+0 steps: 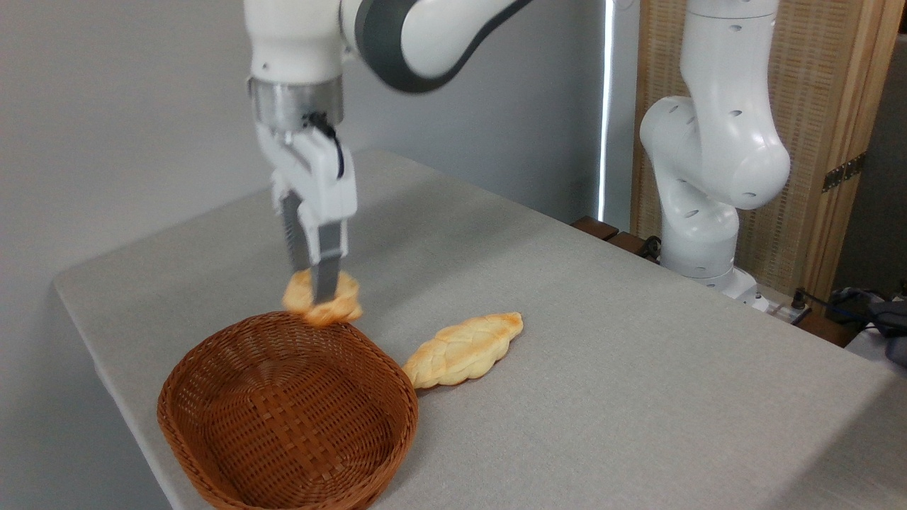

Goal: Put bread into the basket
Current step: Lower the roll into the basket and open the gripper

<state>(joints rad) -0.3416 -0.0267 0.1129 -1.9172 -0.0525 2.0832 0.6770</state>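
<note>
Grey cloth table (pixel 602 368), pale wall behind. Gripper (pixel 320 283) pinching the bread (pixel 339 306) at centre left — hanging just over the far rim of the basket (pixel 212 432). Best carried further over the hollow before releasing — clear of the braided loaf (pixel 464 350) at centre.

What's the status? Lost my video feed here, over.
Gripper shut on the bun, held in the air at the basket's far rim. Basket empty. Braided loaf on the table right of the basket, not in the way.
</note>
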